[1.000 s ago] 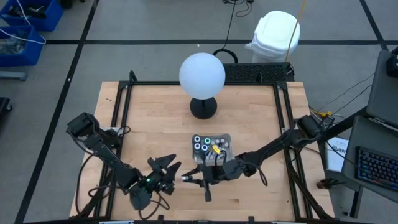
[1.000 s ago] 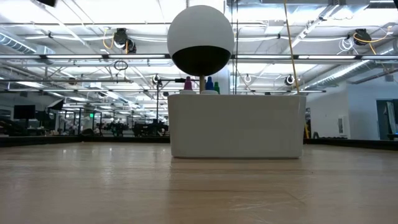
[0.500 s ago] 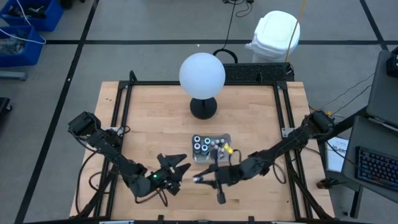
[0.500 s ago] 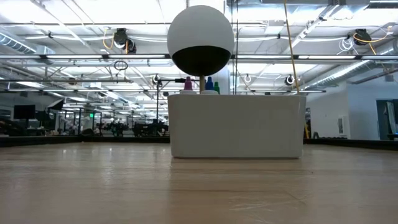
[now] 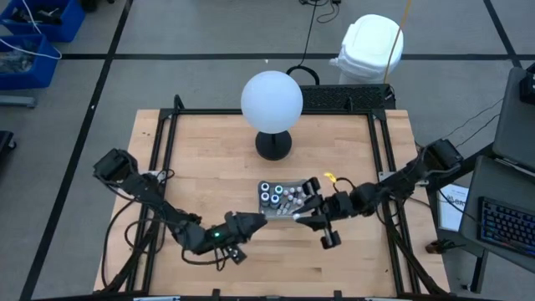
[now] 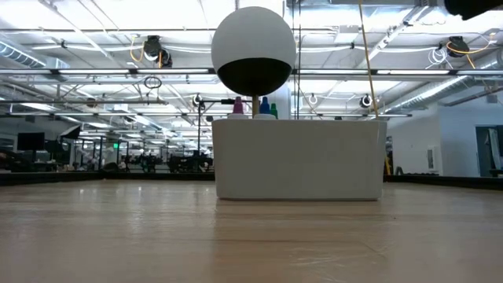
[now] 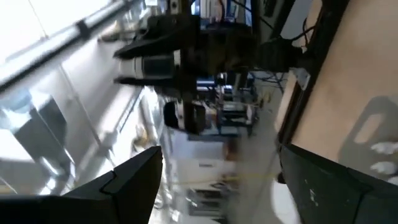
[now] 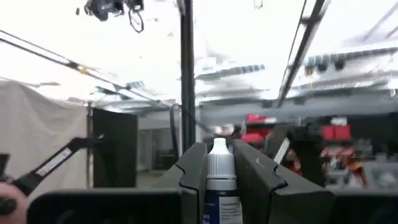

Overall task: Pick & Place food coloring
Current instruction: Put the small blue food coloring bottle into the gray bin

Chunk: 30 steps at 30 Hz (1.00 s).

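We've got one small food coloring bottle (image 8: 217, 180) pinched upright in the right gripper (image 5: 303, 216), jaws nearly shut, hovering just beside the tray (image 5: 284, 199). Left gripper (image 5: 248, 224) is moving in toward it, jaws wide, empty. Probably next: hand it over to the left gripper.

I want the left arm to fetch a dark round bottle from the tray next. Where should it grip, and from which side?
Grip a dark round bottle by its body just under the cap, descending from straight above. They stand upright at the tray's left end, packed against neighbours, so a side approach looks blocked. The left gripper is open nearby.
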Available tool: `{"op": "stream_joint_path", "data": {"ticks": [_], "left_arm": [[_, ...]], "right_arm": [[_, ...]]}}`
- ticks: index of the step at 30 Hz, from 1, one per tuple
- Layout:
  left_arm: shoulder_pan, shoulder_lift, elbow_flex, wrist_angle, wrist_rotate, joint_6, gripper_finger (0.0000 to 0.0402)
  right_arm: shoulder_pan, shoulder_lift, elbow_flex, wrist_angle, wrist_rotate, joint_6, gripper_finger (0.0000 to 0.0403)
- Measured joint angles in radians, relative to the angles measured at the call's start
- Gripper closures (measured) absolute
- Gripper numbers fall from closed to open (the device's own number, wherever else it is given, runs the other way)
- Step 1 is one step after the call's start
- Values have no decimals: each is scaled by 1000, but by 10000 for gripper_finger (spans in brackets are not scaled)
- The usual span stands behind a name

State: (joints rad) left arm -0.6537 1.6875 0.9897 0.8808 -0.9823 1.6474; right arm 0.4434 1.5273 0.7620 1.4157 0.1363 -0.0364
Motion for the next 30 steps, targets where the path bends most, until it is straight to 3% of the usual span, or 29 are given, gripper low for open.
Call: {"op": "stream_joint_path", "data": {"ticks": [8, 16, 30], "left_arm": [[55, 0, 0, 78, 49, 75, 80], [67, 1, 0, 72, 248, 166, 80], [202, 1, -1, 103, 426, 158, 80]], "right_arm": [[-18, 2, 0, -87, -11, 5, 348], [-55, 2, 0, -140, -9, -39, 348], [-105, 3, 0, -144, -62, -59, 348]]}}
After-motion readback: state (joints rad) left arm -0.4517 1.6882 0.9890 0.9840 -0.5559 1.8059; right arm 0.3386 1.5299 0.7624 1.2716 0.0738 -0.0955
